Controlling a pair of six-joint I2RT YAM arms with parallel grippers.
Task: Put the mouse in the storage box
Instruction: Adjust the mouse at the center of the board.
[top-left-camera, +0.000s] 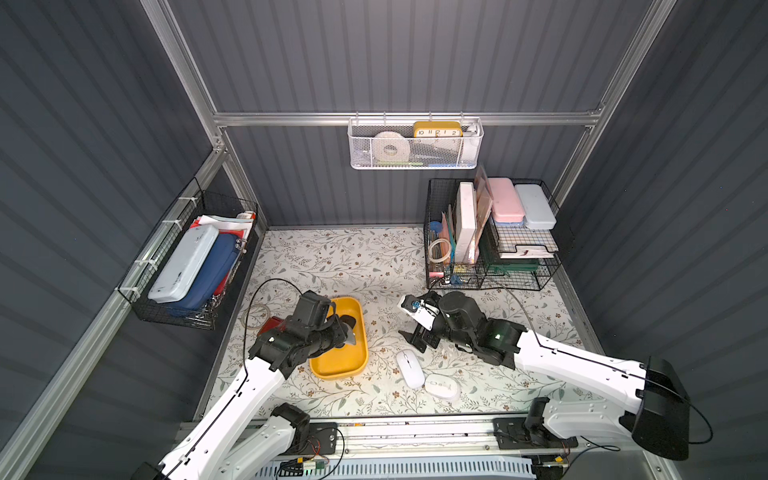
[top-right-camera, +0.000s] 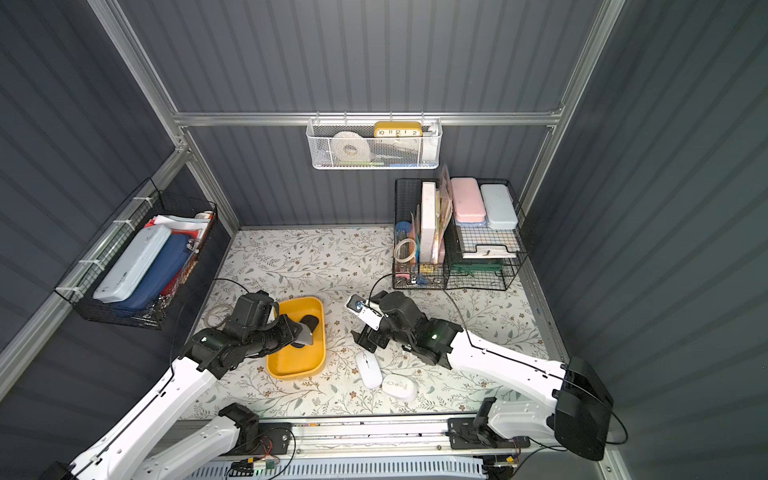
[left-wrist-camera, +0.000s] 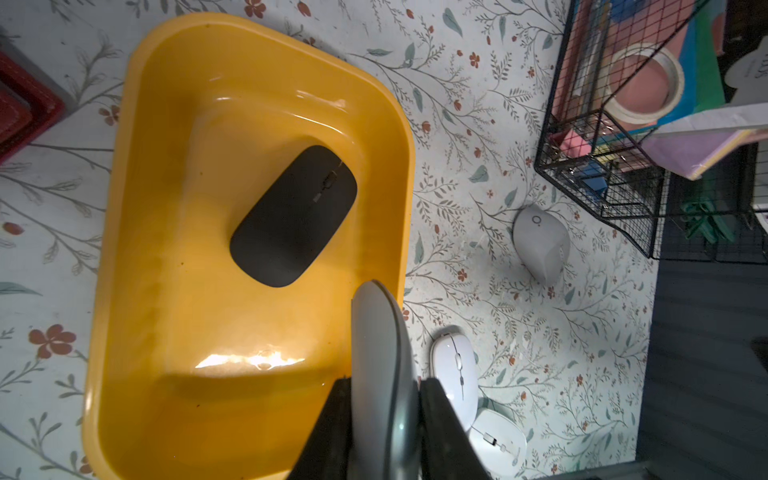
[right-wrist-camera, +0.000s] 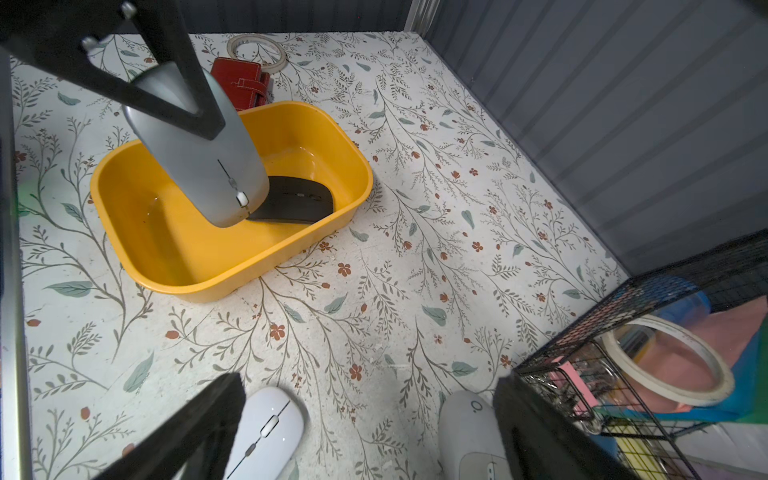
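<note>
Floral mat (left-wrist-camera: 478, 124); left wrist shows black mouse (left-wrist-camera: 293, 216) whole.

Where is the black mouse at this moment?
In the left wrist view the black mouse lies inside the yellow storage box, on the robot's left side, beyond the grey mouse held by the left gripper.

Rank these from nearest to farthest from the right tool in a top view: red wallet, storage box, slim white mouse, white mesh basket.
1. Slim white mouse, on the mat beside the right tool.
2. Storage box, toward the left arm.
3. Red wallet, beyond the box.
4. White mesh basket, hung on the back wall.
</note>
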